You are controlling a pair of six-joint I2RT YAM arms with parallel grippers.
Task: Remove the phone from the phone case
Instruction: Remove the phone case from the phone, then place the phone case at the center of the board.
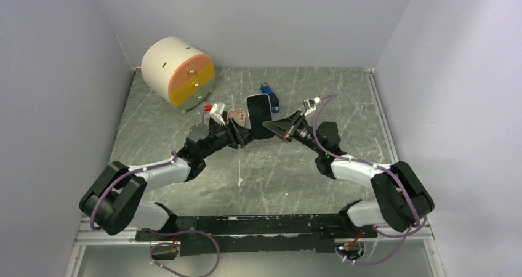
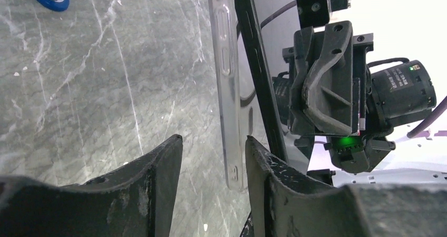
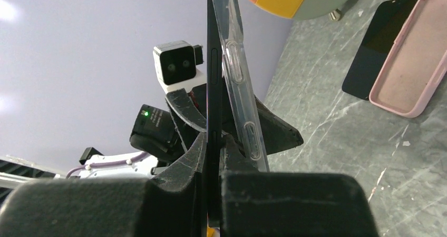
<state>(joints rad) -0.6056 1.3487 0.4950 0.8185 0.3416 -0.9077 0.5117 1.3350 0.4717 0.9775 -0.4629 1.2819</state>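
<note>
At frame centre the right gripper (image 3: 213, 142) was clamped on the black phone (image 3: 213, 63); the left gripper (image 2: 213, 150), jaws apart, straddled the clear phone case (image 2: 225, 79).

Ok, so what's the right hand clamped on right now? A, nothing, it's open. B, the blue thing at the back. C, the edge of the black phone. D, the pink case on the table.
C: in the right wrist view the right hand is shut on the black phone, with the clear case splayed off beside it. The pink case lies untouched on the table.
</note>
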